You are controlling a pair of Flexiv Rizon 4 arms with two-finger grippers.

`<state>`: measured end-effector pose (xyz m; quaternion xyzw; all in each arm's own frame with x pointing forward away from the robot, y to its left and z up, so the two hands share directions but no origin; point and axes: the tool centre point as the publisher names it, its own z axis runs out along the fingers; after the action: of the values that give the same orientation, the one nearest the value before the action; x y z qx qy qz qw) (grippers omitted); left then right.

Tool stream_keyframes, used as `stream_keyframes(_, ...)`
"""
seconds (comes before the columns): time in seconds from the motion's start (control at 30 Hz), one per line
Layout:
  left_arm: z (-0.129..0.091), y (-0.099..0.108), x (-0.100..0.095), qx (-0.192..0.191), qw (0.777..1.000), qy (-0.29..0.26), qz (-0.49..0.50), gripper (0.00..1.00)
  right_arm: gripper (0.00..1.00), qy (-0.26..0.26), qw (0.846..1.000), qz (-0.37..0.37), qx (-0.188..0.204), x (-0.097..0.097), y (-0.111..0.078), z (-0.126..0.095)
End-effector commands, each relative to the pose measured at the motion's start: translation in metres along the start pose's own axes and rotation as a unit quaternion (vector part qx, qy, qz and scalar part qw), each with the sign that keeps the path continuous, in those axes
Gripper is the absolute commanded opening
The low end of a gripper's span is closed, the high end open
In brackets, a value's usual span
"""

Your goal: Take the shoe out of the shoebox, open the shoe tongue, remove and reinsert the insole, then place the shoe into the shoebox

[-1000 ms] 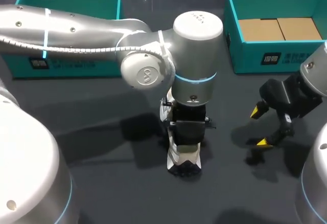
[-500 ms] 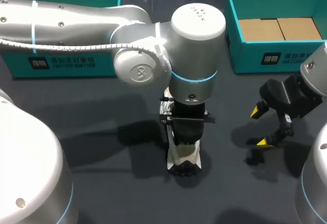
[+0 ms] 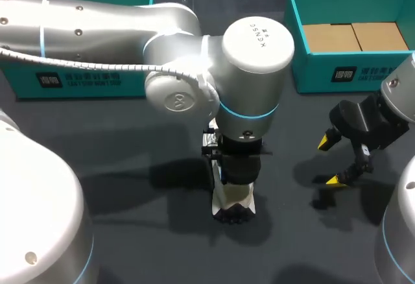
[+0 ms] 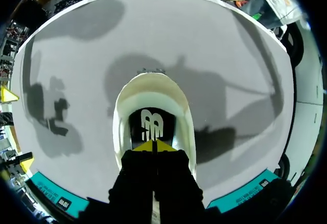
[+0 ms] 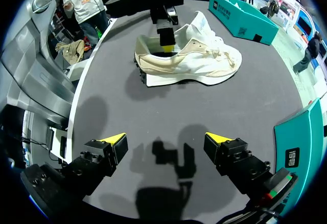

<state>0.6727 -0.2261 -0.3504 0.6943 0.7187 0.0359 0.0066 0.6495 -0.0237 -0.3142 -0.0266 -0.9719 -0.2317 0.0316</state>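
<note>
Nearest the robot, the shoe (image 3: 233, 207) stands on its sole in the middle of the tabletop (image 3: 142, 174), heel end toward the robot and well apart from both boxes. The left arm (image 3: 253, 70) comes straight down over it, and the left jaws reach into the heel opening. In the left wrist view their yellow tips (image 4: 153, 146) are pressed together over the dark insole (image 4: 152, 124). Whether a fold of insole is nipped between them cannot be told.

Off to the shoe's right, the right arm (image 3: 382, 118) hangs low over bare tabletop – the right jaws spread wide and hold nothing.

The step in hand looks like pulling the insole out. It probably calls for a firm pinch on the insole's heel edge alone, not the lining, then a slow lift up and back so the forefoot peels free. The shoe is light and may rise with the pull – the idle right jaws could steady its toe.

At the far edge sit a teal shoebox (image 3: 324, 70) with brown card inside and a second teal box (image 3: 84, 80)
</note>
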Motion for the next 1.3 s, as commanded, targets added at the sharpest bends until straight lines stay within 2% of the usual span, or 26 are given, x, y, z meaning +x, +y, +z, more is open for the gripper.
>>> stream_keyframes(0.03,-0.006,0.007,0.007,-0.002,1.000,-0.008,-0.008,0.00,1.00,-0.001,1.000,0.000,0.001,0.001,0.000,0.000)
stream_keyframes(0.2,-0.011,0.018,0.007,-0.007,1.000,-0.008,-0.018,0.00,1.00,-0.001,1.000,0.000,0.001,0.001,0.000,0.000)
stream_keyframes(0.3,-0.011,0.019,0.007,-0.008,1.000,-0.004,-0.017,0.25,1.00,-0.001,1.000,0.000,0.001,0.001,0.000,0.000)
stream_keyframes(0.4,-0.010,0.017,0.007,-0.008,1.000,-0.001,-0.015,0.32,1.00,-0.001,1.000,0.000,0.001,0.001,0.000,0.000)
stream_keyframes(0.63,-0.005,0.015,0.004,-0.009,1.000,0.008,-0.015,0.56,1.00,-0.001,1.000,0.000,0.001,0.001,0.000,0.000)
stream_keyframes(0.93,-0.002,0.022,0.003,-0.006,1.000,0.014,-0.024,1.00,1.00,-0.001,1.000,0.000,0.001,0.001,0.000,0.000)
stream_keyframes(1.3,-0.016,0.034,0.007,0.020,0.999,-0.008,-0.032,1.00,1.00,-0.001,1.000,0.000,0.001,0.001,0.000,0.000)
